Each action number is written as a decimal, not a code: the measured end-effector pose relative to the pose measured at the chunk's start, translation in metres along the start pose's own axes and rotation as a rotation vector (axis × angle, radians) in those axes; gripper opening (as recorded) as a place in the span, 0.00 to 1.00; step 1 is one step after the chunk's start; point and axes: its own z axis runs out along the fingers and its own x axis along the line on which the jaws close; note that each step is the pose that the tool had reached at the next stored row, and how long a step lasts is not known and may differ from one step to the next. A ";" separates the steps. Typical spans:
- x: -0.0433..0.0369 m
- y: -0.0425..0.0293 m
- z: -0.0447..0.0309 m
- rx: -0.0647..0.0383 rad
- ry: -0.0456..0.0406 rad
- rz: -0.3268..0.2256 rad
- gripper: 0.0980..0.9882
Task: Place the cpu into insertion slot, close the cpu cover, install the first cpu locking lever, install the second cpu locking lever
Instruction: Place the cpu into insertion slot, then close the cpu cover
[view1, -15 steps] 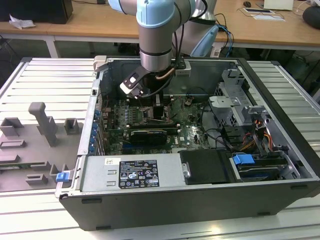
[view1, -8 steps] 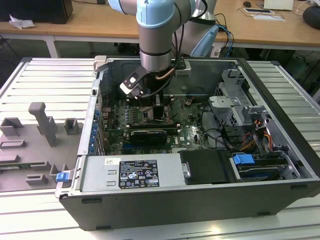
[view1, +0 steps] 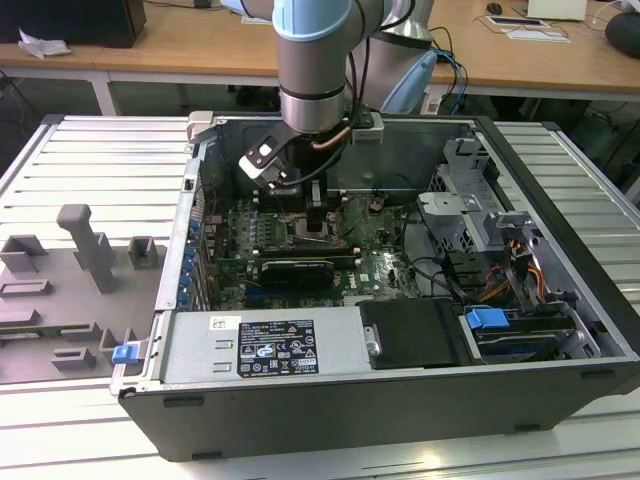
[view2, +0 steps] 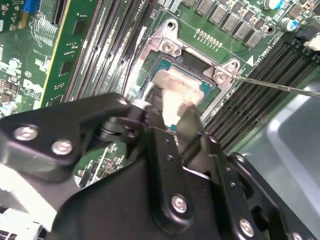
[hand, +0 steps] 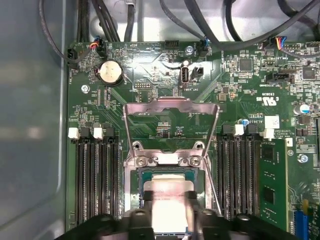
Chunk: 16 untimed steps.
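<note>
Black gripper (view2: 173, 106) is still mostly open and closing over the pale cpu (view2: 177, 85), which lies in the insertion slot (view2: 155, 50); seating cannot be confirmed. Beyond the slot, the cpu cover (hand: 170, 104) is swung open over the green circuit board (hand: 150, 65).

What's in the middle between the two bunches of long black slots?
In the first wrist view, the square silvery-rimmed insertion slot sits there, with the pale silver-beige square cpu at it.
</note>
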 end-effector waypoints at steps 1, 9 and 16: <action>0.0000 0.0001 -0.0012 0.000 0.0000 0.000 0.29; 0.0000 0.0007 -0.0086 0.001 0.0000 0.000 0.01; 0.0001 0.0012 -0.0163 0.001 -0.0001 0.000 0.01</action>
